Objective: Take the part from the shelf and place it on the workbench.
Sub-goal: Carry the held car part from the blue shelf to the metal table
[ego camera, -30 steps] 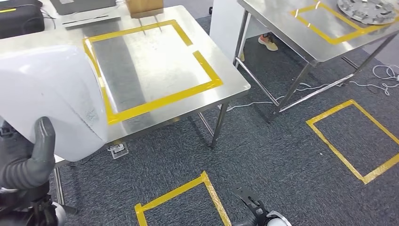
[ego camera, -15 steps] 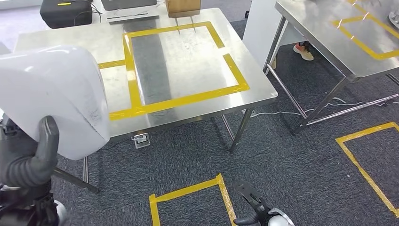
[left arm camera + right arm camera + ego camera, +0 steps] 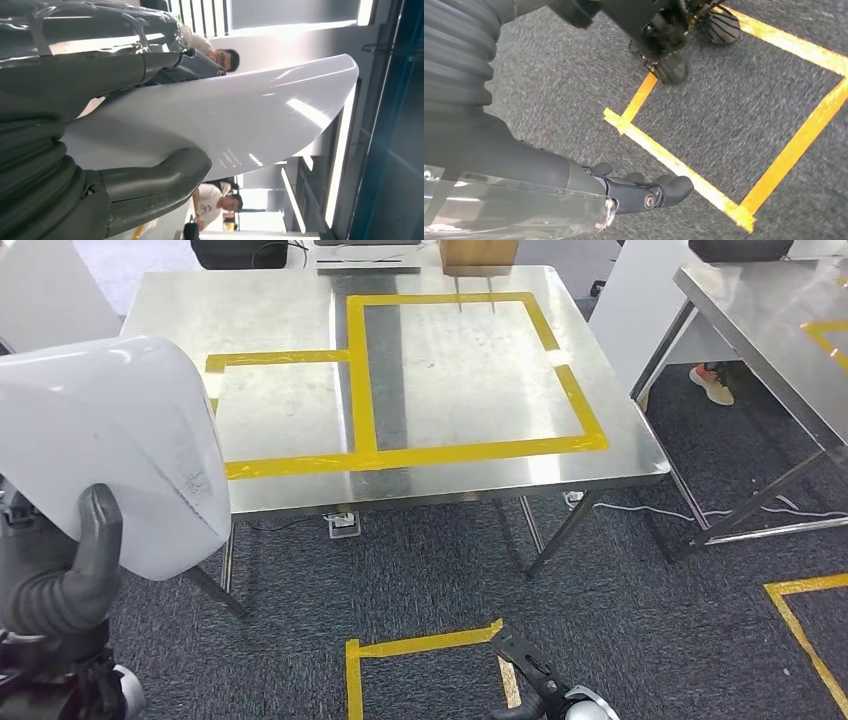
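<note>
While the left hand (image 3: 60, 580) grips the white part (image 3: 110, 440) low at the left of the head view, thumb pressed up against its near face and fingers behind it, the part is carried in the air, off the near left corner of the worktop (image 3: 300, 400) and not yet over it. The left wrist view shows the same clamp, with the glossy curved shell running well out past the thumb (image 3: 155, 182), so most of its bulk hangs beyond the grip. That overhang is the main risk, I judge: the surface looks slick, and a jolt from a step could let it pivot or slide out before it reaches the steel. Its wide edge could also clip the worktop's corner if brought in too low. Further right, yellow tape (image 3: 370, 380) marks two boxes on the worktop, and a drop short of them would leave the part on the bare margin or half off the rim. A brown box (image 3: 478, 252) stands at the far edge. At the lower right the right hand (image 3: 644, 192) hangs over the carpet (image 3: 620, 580) beside a taped floor square (image 3: 724, 150), fingers held open, holding nothing, so it could not steady the part.
</note>
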`<state>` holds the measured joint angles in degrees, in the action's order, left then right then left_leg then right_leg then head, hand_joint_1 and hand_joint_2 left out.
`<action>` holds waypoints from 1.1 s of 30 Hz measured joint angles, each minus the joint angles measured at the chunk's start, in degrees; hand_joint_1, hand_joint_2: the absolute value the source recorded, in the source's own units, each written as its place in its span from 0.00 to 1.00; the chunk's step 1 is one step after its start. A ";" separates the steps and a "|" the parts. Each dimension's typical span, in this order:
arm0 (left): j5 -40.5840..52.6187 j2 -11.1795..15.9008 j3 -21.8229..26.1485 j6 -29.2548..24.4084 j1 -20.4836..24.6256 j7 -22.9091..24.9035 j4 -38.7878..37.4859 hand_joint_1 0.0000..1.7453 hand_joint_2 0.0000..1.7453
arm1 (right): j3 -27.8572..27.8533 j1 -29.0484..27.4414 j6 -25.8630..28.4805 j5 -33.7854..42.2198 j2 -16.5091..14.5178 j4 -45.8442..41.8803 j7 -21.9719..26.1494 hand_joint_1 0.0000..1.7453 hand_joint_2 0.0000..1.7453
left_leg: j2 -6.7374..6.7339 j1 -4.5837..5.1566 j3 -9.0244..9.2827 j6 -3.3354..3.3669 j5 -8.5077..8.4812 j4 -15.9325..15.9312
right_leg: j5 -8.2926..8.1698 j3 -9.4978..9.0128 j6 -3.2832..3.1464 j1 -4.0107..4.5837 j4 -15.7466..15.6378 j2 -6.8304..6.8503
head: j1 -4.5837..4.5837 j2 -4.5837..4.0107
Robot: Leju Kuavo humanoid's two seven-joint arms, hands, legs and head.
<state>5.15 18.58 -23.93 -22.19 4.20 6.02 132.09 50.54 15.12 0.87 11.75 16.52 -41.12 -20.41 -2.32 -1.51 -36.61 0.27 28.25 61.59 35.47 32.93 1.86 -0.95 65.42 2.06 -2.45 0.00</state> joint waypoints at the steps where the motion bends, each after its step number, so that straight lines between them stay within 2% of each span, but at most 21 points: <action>1: -0.01 -0.01 0.00 0.02 0.04 -0.02 -0.02 1.00 1.00 | 0.01 -0.14 0.00 0.00 0.00 0.05 0.00 0.00 1.00 | 0.83 0.11 -0.15 0.21 -0.14 0.00 | 1.98 1.59 -0.08 0.02 3.86 -0.84 | -0.09 0.00; 2: -0.01 -0.01 0.00 0.03 0.04 -0.03 -0.03 1.00 1.00 | 0.01 -0.27 0.00 0.00 0.01 0.13 0.00 0.00 1.00 | 1.71 0.26 -0.28 0.40 -0.27 0.00 | 3.28 3.05 -0.26 0.09 7.25 -1.22 | -0.20 0.00; 3: -0.02 -0.01 0.00 0.04 0.03 -0.03 -0.04 1.00 1.00 | 0.02 -0.36 -0.01 0.00 0.01 0.19 0.00 0.00 1.00 | 2.61 0.47 -0.36 0.55 -0.38 0.00 | 3.53 3.90 -0.59 0.22 9.13 -1.39 | -0.29 0.00; 4: -0.02 -0.02 0.00 0.05 0.02 -0.03 -0.05 1.00 1.00 | 0.02 -0.38 -0.01 0.00 -0.03 0.24 0.00 0.00 1.00 | 3.53 0.71 -0.40 0.68 -0.49 0.00 | 2.64 3.90 -1.10 0.41 9.00 -1.54 | -0.36 0.00; 5: -0.02 -0.02 0.00 0.05 0.03 -0.03 -0.04 1.00 1.00 | 0.02 -0.35 -0.01 -0.01 -0.07 0.27 0.00 0.00 1.00 | 4.39 0.96 -0.38 0.76 -0.60 -0.02 | 0.98 3.15 -1.72 0.67 7.14 -1.79 | -0.40 0.00; 6: -0.02 -0.02 0.00 0.05 0.03 -0.04 -0.04 1.00 1.00 | 0.01 -0.26 -0.01 -0.01 -0.08 0.27 0.00 0.00 1.00 | 5.24 1.15 -0.35 0.82 -0.74 -0.06 | -1.31 1.58 -2.63 1.07 3.38 -2.59 | -0.43 0.00; 8: -0.02 -0.03 -0.01 0.05 0.06 -0.05 -0.04 1.00 1.00 | 0.01 -0.11 0.00 -0.02 0.06 0.29 0.00 0.00 1.00 | 6.64 1.15 -0.35 0.74 -1.14 -0.27 | -4.31 -1.12 -4.28 1.66 -3.09 -4.78 | -0.25 0.00; 9: -0.03 -0.04 -0.01 0.06 0.05 -0.07 -0.04 1.00 1.00 | 0.00 -0.08 0.01 -0.01 0.22 0.32 -0.01 0.00 1.00 | 7.32 0.92 -0.43 0.52 -1.44 -0.46 | -5.09 -1.91 -4.87 1.94 -5.13 -5.65 | -0.21 0.00; 11: -0.08 -0.06 -0.01 0.07 0.02 -0.07 -0.04 1.00 1.00 | -0.01 0.04 0.01 -0.01 0.43 0.38 -0.01 0.00 1.00 | 8.41 0.42 -0.59 -0.23 -2.12 -1.01 | -5.55 -2.23 -5.24 2.27 -6.30 -5.75 | -0.34 0.00; 12: -0.10 -0.06 0.00 0.07 -0.07 -0.07 -0.01 1.00 1.00 | -0.03 0.24 0.01 0.01 0.45 0.40 -0.01 0.00 1.00 | 8.11 0.37 -0.68 -0.49 -2.26 -1.23 | -5.97 -2.70 -5.15 2.17 -7.44 -5.39 | -0.63 0.00; 14: -0.12 -0.07 0.03 0.07 -0.03 -0.08 0.07 1.00 1.00 | -0.04 0.58 0.02 0.10 0.33 0.39 0.00 0.00 1.00 | 5.27 0.69 -1.51 -0.86 -0.91 -0.05 | -7.17 -3.61 -4.72 1.74 -10.06 -4.74 | -0.65 0.00; 16: -0.14 -0.08 0.01 0.07 0.04 -0.05 0.06 1.00 1.00 | -0.03 0.46 0.02 0.20 0.23 0.44 0.00 0.00 1.00 | 2.47 0.70 -3.82 -1.40 2.69 5.18 | -8.02 -3.71 -4.14 1.30 -11.29 -4.03 | -0.23 0.00; 18: -0.15 -0.09 -0.03 0.07 0.01 -0.02 -0.08 1.00 1.00 | 0.00 0.01 0.03 0.21 0.16 0.54 0.00 0.00 1.00 | 2.17 0.31 -5.78 -2.17 5.10 10.51 | -8.12 -3.07 -3.76 1.05 -10.84 -3.25 | 0.04 0.00; 20: -0.16 -0.09 -0.02 0.07 0.01 -0.01 -0.20 1.00 1.00 | 0.01 -0.20 0.13 0.03 -0.01 0.58 0.00 0.00 1.00 | 2.17 -0.14 -4.48 -3.19 3.70 9.40 | -7.74 -2.43 -3.21 0.68 -9.98 -2.72 | 0.12 0.00; 22: -0.17 -0.10 -0.02 0.09 0.00 0.02 -0.25 1.00 1.00 | -0.03 -0.15 0.33 -0.37 -0.03 0.62 -0.04 0.00 1.00 | 1.99 -0.70 -0.36 -4.95 1.35 3.06 | -6.88 -1.76 -2.24 0.17 -8.46 -2.53 | 0.31 0.00; 23: -0.18 -0.12 -0.02 0.15 0.00 0.04 -0.26 1.00 1.00 | -0.07 -0.11 0.40 -0.56 0.02 0.63 -0.08 0.00 1.00 | 1.96 -0.80 1.12 -4.79 0.88 0.70 | -6.34 -1.43 -1.86 0.11 -7.57 -2.53 | 0.58 0.00; 24: -0.19 -0.12 -0.02 0.24 -0.08 0.08 -0.27 1.00 1.00 | -0.11 -0.03 0.46 -0.69 0.12 0.63 -0.13 0.00 1.00 | 1.92 -0.79 2.01 -3.84 0.96 -0.76 | -5.98 -1.14 -1.74 0.15 -6.87 -2.55 | 0.65 0.00; 26: -0.20 -0.16 -0.02 0.40 -0.21 0.13 -0.28 1.00 1.00 | -0.27 0.01 0.54 -0.78 0.19 0.61 -0.19 0.00 1.00 | 1.93 -0.58 2.03 -1.64 1.21 -0.86 | -5.86 -0.96 -2.25 0.43 -6.50 -2.65 | 0.50 0.00; 27: -0.21 -0.18 -0.02 0.45 -0.27 0.14 -0.30 1.00 1.00 | -0.36 0.00 0.57 -0.77 0.19 0.62 -0.19 0.00 1.00 | 1.89 -0.53 2.04 -1.30 1.24 -0.84 | -6.10 -1.01 -2.49 0.48 -6.69 -2.69 | 0.22 0.00; 28: -0.22 -0.20 -0.02 0.46 -0.25 0.14 -0.30 1.00 1.00 | -0.44 -0.04 0.57 -0.76 0.18 0.63 -0.19 0.00 1.00 | 1.89 -0.50 2.04 -1.53 1.20 -0.84 | -6.24 -1.08 -2.56 0.48 -6.88 -2.73 | 0.13 0.00; 33: -0.25 -0.25 -0.02 0.56 -0.23 0.15 -0.29 1.00 1.00 | -0.58 -0.08 0.57 -0.76 0.11 0.63 -0.20 0.00 1.00 | 2.04 -0.33 2.02 -1.13 1.25 -0.84 | -6.55 -1.40 -2.06 0.39 -7.53 -2.75 | 0.05 0.00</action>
<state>4.90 18.34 -23.96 -21.63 3.97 6.16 131.80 49.96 15.04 1.45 10.99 16.63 -40.49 -20.61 -0.28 -1.83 -34.59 -0.86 29.50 60.75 28.92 31.53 -0.20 -0.56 57.88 -0.69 -2.40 0.00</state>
